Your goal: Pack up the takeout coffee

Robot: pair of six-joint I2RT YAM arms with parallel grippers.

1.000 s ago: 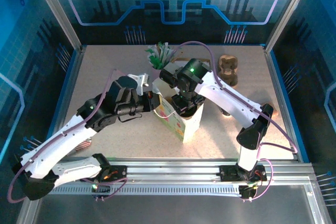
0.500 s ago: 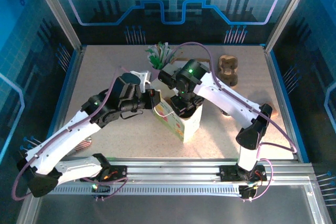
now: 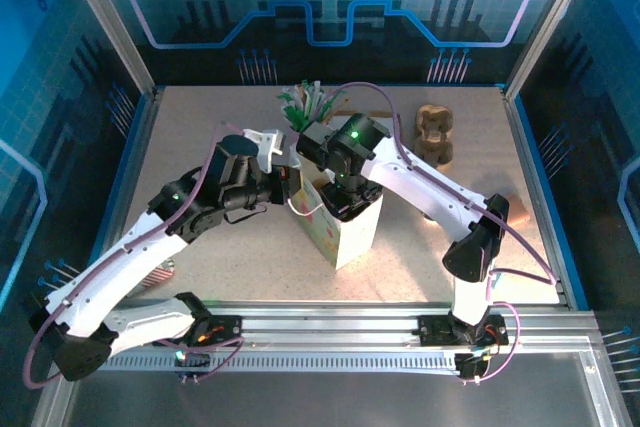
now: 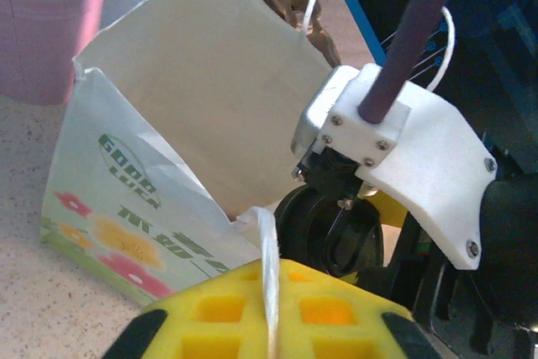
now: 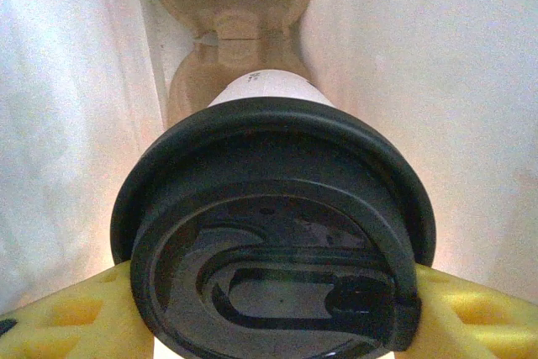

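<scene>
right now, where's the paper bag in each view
top external: paper bag just below frame centre
left wrist: bag in the left half, flower print toward camera
right wrist: its white inner walls flank the lidded cup
shared landmark: pink cup behind the bag, top and left wrist

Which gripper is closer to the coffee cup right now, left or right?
Right. The right gripper clamps the coffee cup down inside the paper bag. The left gripper sits outside the bag, pinching its white string handle.
</scene>
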